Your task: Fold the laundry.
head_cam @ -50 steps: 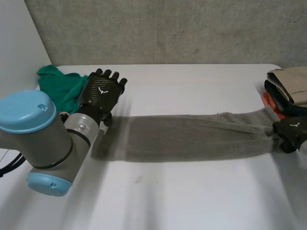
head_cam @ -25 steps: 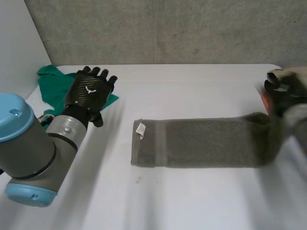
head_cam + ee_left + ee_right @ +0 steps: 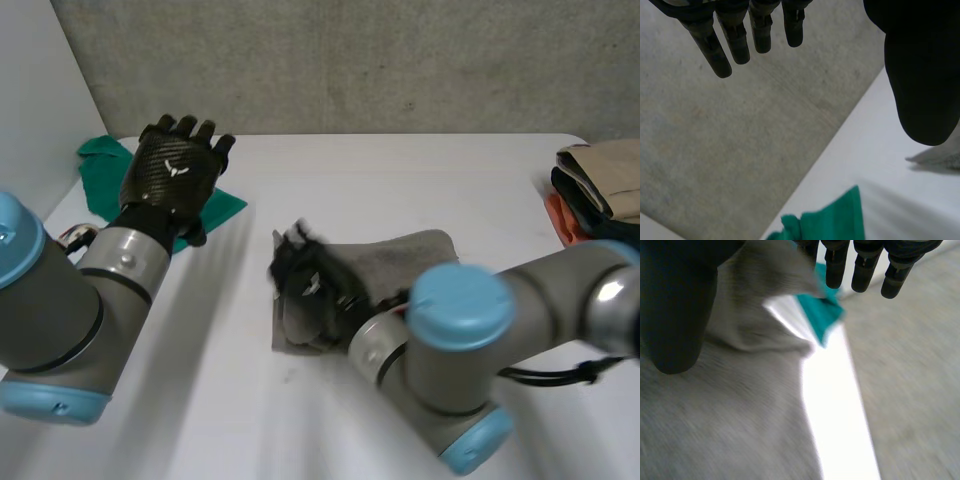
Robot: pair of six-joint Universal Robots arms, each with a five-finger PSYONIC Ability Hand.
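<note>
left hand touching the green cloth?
Apart. Left wrist view: the left hand is raised with straight fingers, and the green cloth lies on the table well clear of them.

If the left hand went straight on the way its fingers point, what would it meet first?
Likely the concrete wall behind the table. The left hand hovers open above the green cloth, which seems to lie below that line, though depth is unclear.

White table (image 3: 420, 170): right hand (image 3: 305, 285) on the left end of the doubled-over grey towel (image 3: 405, 258), centre; left hand (image 3: 175, 170) open above a green cloth (image 3: 100, 168), far left; stacked garments (image 3: 600, 180), far right.
</note>
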